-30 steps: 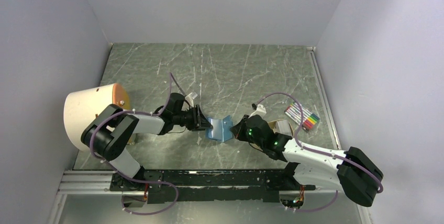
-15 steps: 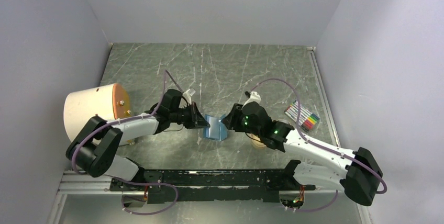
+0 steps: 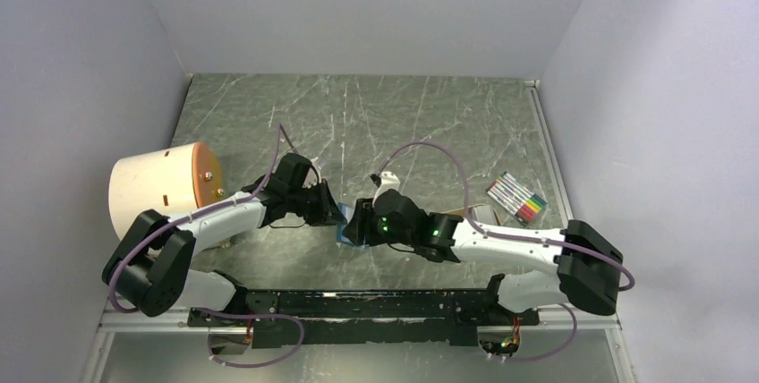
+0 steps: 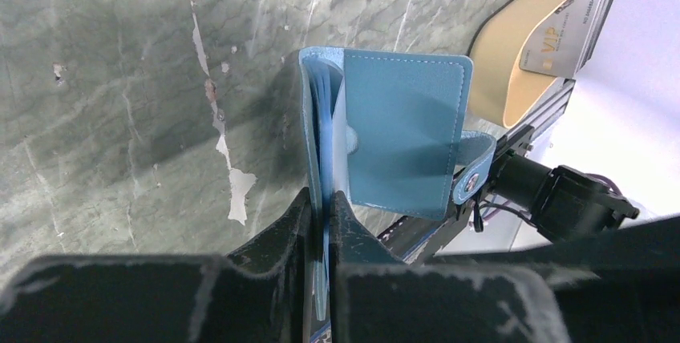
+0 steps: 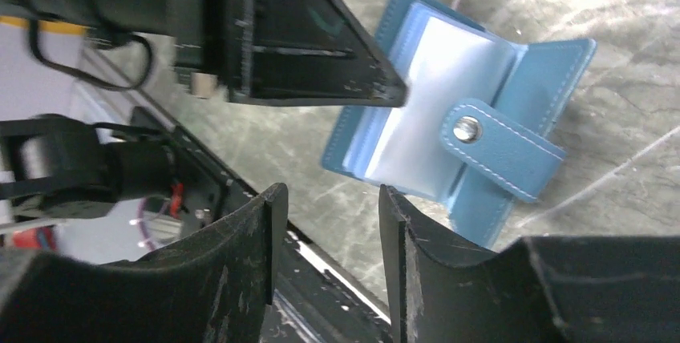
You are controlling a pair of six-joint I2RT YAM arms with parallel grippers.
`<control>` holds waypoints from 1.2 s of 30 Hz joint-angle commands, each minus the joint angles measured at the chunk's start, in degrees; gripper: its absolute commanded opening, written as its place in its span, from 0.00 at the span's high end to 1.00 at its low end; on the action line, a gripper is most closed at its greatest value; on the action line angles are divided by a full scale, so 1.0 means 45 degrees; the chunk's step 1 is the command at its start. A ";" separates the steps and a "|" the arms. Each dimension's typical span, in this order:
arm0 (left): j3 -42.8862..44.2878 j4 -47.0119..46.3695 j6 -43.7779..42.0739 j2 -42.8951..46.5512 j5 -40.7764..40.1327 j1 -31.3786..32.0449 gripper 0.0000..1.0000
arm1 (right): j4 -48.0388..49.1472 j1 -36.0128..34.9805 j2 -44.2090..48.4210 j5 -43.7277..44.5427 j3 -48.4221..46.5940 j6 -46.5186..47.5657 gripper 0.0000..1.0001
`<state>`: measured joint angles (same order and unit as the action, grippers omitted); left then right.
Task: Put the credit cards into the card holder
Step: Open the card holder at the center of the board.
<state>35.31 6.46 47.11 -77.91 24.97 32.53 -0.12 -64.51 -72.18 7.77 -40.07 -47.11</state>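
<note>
The card holder point(image 4: 405, 131), a teal-blue wallet with a snap tab, stands half open on the marble table. My left gripper point(image 4: 322, 199) is shut on its left cover, seen from above at the wallet's left edge point(image 3: 336, 215). My right gripper point(image 5: 327, 195) is open and empty, hovering just over the card holder point(image 5: 473, 131), whose clear inner sleeves face it. From above, the right gripper point(image 3: 360, 222) hides most of the card holder point(image 3: 344, 234). The credit cards point(image 4: 565, 30), the top one pale with "VIP" on it, lie in a tan tray point(image 4: 501, 70) beyond the wallet.
A pack of coloured markers point(image 3: 517, 198) lies at the right. A large cream cylinder point(image 3: 157, 188) lies on its side at the left edge. The tan tray point(image 3: 476, 214) sits partly behind my right arm. The black mounting rail point(image 3: 358, 307) runs along the near edge.
My left gripper closed on the wallet's left cover. My right gripper rose from the wallet's right side, opened, and swung left over it. The wallet shifted slightly left.
</note>
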 commanded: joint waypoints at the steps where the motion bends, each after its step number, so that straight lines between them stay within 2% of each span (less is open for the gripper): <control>1: 0.0004 0.0231 -0.0020 0.0402 -0.0020 0.0094 0.88 | 0.0778 0.0003 -0.0672 0.0298 0.0371 0.0749 0.49; 3: -0.0110 0.0034 0.0014 0.0471 0.0217 0.0092 0.83 | 0.1344 0.0259 -0.0901 0.0085 0.0861 0.0910 0.48; 6: -0.0308 -0.0294 0.0101 0.0512 0.0569 0.0069 0.79 | 0.2787 0.1422 -0.0871 -0.1308 0.1976 0.0745 0.43; 9: -0.0570 -0.1061 0.0233 0.0487 0.1152 0.0063 0.80 | 0.3560 0.1696 -0.0679 -0.1695 0.2508 0.0785 0.43; 10: -0.0655 -0.1362 0.0282 0.0442 0.1350 0.0073 0.83 | 0.3637 0.1794 -0.0793 -0.1842 0.2547 0.0799 0.46; 12: -0.0627 -0.1462 0.0258 0.0224 0.1393 0.0070 0.86 | 0.4152 0.2027 -0.1072 -0.2430 0.2745 0.0725 0.62; 14: -0.0550 -0.1367 0.0174 -0.0015 0.1242 0.0070 0.87 | 0.4441 0.2127 -0.1313 -0.2696 0.2855 0.0667 0.67; 17: -0.0474 -0.1041 0.0081 -0.0185 0.0940 0.0063 0.87 | 0.4568 0.2176 -0.1446 -0.2827 0.2873 0.0737 0.64; 21: -0.0664 -0.1748 0.0231 0.0166 0.1564 0.0075 0.85 | 0.4957 0.2448 -0.1717 -0.3096 0.3186 0.0520 0.61; 24: -0.0834 -0.2324 0.0402 0.0639 0.1910 0.0067 0.79 | 0.5511 0.2867 -0.1862 -0.3450 0.3543 0.0270 0.60; 26: -0.0990 -0.2540 0.0465 0.0836 0.1779 0.0065 0.78 | 0.5510 0.2899 -0.1859 -0.3446 0.3570 0.0274 0.60; 36: -0.1173 -0.3036 0.0249 0.0056 0.1783 0.0060 0.89 | 0.5665 0.3019 -0.1687 -0.3524 0.3859 0.0167 0.60</control>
<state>30.70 -4.38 48.45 -77.28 31.40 32.58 23.40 -51.42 -80.44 -7.38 -23.70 -46.04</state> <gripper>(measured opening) 0.143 0.400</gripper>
